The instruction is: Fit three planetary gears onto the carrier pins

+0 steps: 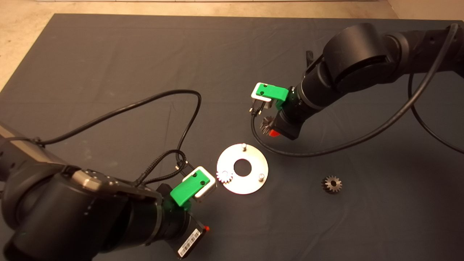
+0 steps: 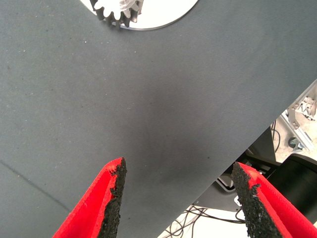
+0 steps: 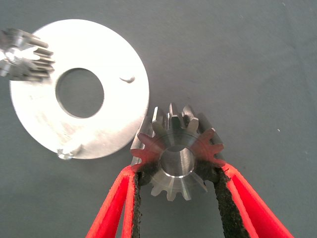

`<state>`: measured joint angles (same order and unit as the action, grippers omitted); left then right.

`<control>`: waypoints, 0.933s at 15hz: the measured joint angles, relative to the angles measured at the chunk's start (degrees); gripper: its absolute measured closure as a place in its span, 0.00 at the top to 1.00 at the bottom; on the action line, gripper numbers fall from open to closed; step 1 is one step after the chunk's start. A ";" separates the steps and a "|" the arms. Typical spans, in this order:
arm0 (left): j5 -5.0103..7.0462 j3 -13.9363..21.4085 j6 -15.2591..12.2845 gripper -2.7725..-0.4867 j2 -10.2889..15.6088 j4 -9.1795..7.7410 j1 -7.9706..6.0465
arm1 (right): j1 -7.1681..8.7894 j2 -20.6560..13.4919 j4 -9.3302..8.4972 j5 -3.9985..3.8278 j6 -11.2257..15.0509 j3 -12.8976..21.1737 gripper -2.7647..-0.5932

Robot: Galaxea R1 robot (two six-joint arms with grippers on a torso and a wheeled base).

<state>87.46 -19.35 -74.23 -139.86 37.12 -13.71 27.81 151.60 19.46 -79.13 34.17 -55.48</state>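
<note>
The round silver plate (image 1: pixel 250 183) lies mid-mat with three carrier pins. One planetary gear (image 1: pixel 224 176) sits on the pin nearest my left gripper; the far pin (image 1: pixel 244 146) and the right pin (image 1: pixel 260 177) are bare. My right gripper (image 1: pixel 270 128) is shut on a second gear (image 3: pixel 176 151) and holds it above the mat just beyond the plate's far edge (image 3: pixel 114 124). A third gear (image 1: pixel 331 184) lies flat on the mat to the plate's right. My left gripper (image 2: pixel 176 198) is open and empty, just left of the plate (image 2: pixel 163 12) and the seated gear (image 2: pixel 116 10).
Black cables loop over the mat: one (image 1: pixel 174 108) behind the left arm, one (image 1: pixel 326 148) from the right gripper across the mat behind the plate. The mat's edge (image 2: pixel 257 144) and floor clutter show past the left gripper.
</note>
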 joint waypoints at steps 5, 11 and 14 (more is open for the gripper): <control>0.00 0.00 0.00 0.43 0.00 0.00 -0.16 | -0.04 4.71 0.00 -0.12 0.04 -0.03 0.13; -0.02 0.00 0.09 0.43 -0.05 0.00 -1.74 | -1.14 7.68 0.00 -0.44 -0.01 -3.74 0.12; 0.02 0.00 0.11 0.43 0.01 0.00 -2.22 | -3.40 8.25 0.00 -0.48 -0.08 -4.08 0.12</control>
<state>87.48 -19.35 -74.12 -139.85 37.12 -15.93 24.40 159.86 19.46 -79.60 34.08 -59.56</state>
